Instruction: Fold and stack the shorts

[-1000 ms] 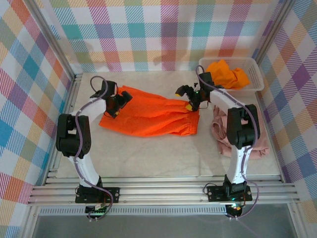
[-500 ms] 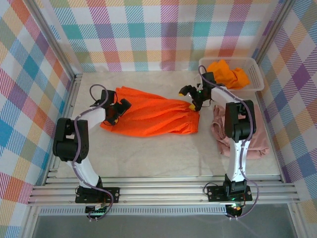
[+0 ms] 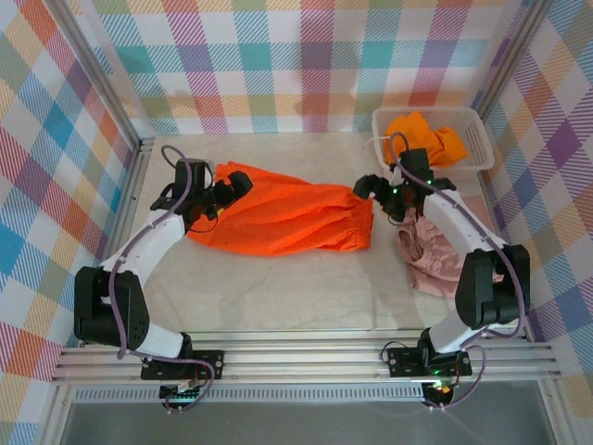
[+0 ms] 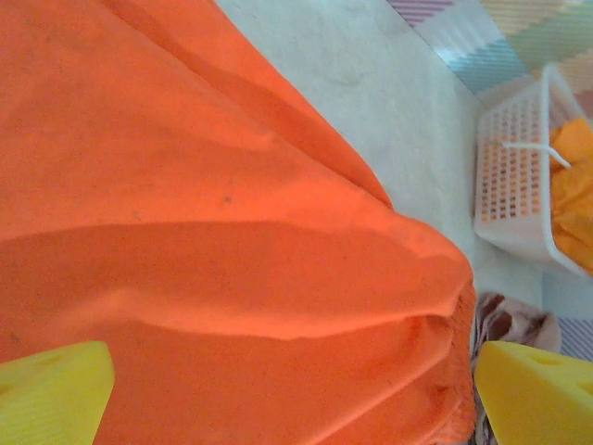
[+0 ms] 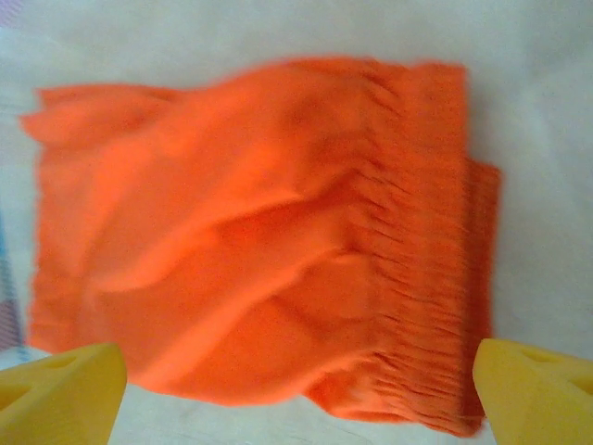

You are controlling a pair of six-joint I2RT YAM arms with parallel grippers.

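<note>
Above the bright orange shorts' (image 3: 278,218) waistband, our right gripper (image 3: 369,192) gapes empty, left gripper (image 3: 237,185) likewise; folding can start.

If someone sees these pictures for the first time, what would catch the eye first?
The bright orange shorts, spread across the middle of the table, with the left hand and right hand open at either end. Then the white mesh basket in the far right corner holding yellow-orange shorts, and the crumpled pink shorts nearer.
</note>
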